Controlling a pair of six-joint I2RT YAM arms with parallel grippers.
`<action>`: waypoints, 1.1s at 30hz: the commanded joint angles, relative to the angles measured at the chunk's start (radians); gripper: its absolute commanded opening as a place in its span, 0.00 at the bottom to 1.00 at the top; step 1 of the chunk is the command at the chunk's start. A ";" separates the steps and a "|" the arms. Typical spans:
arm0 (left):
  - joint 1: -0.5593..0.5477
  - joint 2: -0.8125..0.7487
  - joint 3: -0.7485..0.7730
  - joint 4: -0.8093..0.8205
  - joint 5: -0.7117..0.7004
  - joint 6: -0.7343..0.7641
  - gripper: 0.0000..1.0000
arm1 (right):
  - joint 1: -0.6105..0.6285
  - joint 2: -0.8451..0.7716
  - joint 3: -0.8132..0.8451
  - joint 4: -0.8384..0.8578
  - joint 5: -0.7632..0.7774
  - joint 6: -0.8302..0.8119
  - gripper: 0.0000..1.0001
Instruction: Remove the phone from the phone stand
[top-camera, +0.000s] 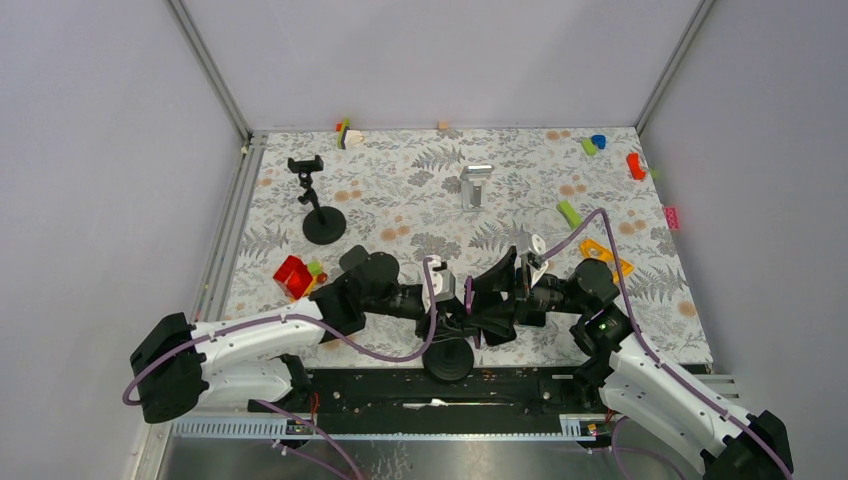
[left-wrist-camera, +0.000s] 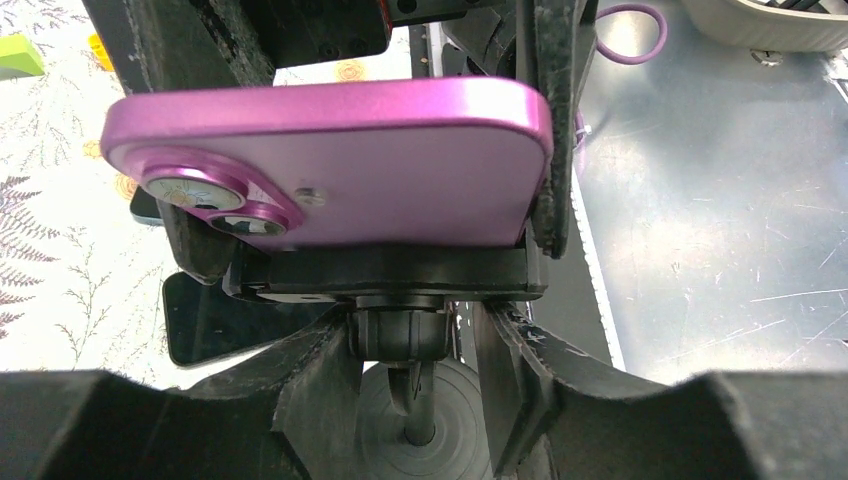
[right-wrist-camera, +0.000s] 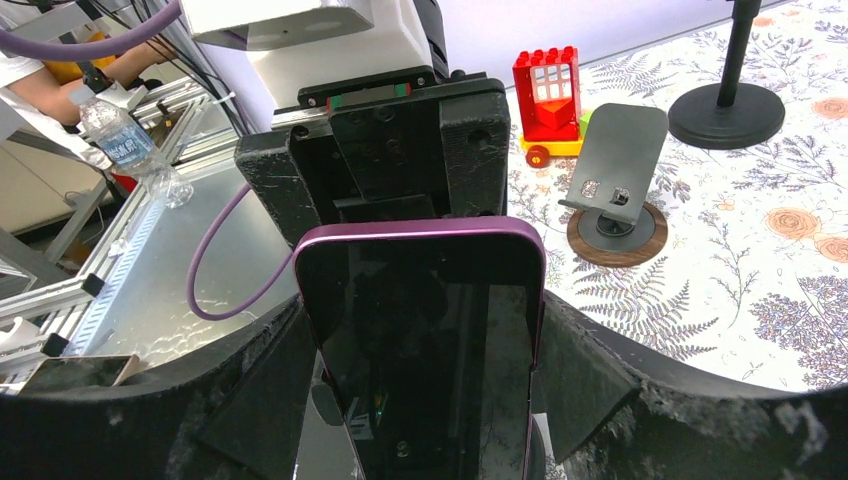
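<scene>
The purple phone (right-wrist-camera: 420, 290) sits on the clamp of the black phone stand (left-wrist-camera: 385, 272), low in the centre of the overhead view, at the near edge of the flowered worktop (top-camera: 420, 210). The right tool (right-wrist-camera: 423, 345) pinches the phone, one finger against each side edge. The left tool (left-wrist-camera: 415, 345) is spread, with a finger on either side of the stand's neck below the clamp and a gap showing on the right.
</scene>
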 joint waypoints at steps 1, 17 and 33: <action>0.003 0.006 0.070 0.015 0.028 0.018 0.47 | -0.007 0.023 -0.007 -0.054 -0.035 -0.008 0.00; 0.028 0.040 0.138 -0.037 0.076 0.057 0.40 | -0.001 0.037 -0.019 -0.051 -0.040 -0.010 0.00; 0.063 0.028 0.125 -0.057 0.089 0.083 0.00 | -0.002 0.007 0.029 -0.229 0.049 -0.129 0.30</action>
